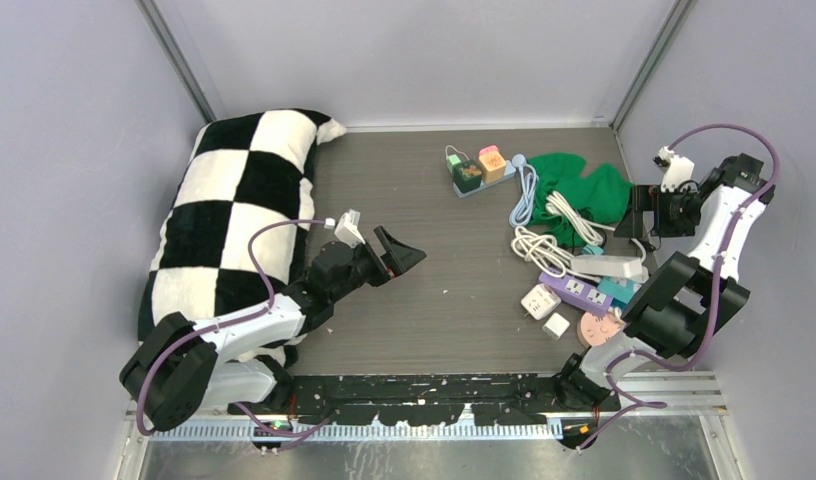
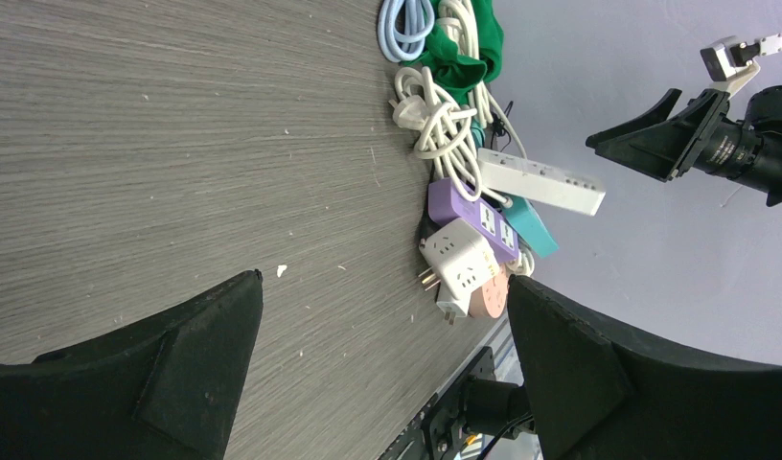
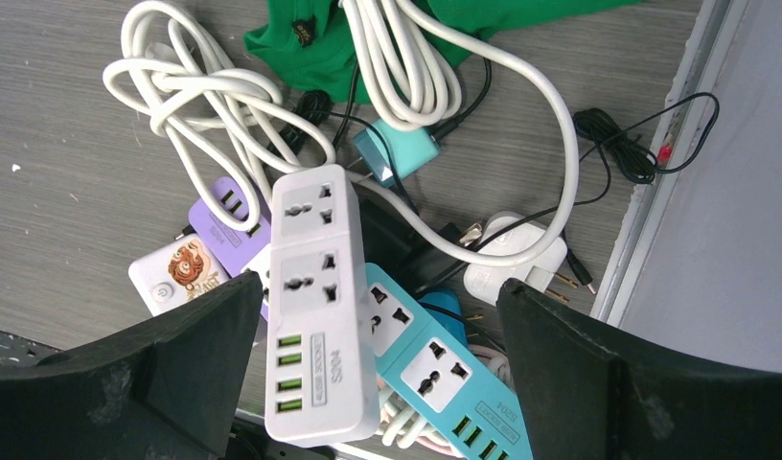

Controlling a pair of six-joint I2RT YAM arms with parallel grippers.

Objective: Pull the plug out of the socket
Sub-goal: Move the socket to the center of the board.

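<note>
Plugs (image 1: 472, 170): three cube-shaped units in pale green, dark green and orange-pink. They sit side by side on a pale blue socket strip (image 1: 481, 185) at the far middle of the surface (image 1: 424, 310), apart from both grippers.

- Left gripper (image 1: 404, 248): jaws spread wide, nothing between them. It hangs over bare surface left of centre, well short of the socket strip.
- Pink round item (image 1: 596, 328): nearest piece of the right-hand pile, beside the right arm.
- White cube adapters (image 1: 540, 300): two, on the pile's near left edge; one shows its prongs.
- Purple strip (image 3: 219, 216): lies partly under the white strip.
- White strip (image 3: 320, 307): on top of the pile; its visible sockets are empty.
- Teal strip (image 3: 435, 374): just beside the white strip, visible sockets empty.
- Right gripper (image 3: 379, 287): jaws spread wide and holding nothing, above the white and teal strips.
- White cables (image 3: 191, 91): coiled and knotted, touching the strips on their far side.
- Green cloth (image 1: 584, 185): crumpled beyond the cables, right of the socket strip.
- Checkered pillow (image 1: 239, 210): black and white, along the left wall.
</note>
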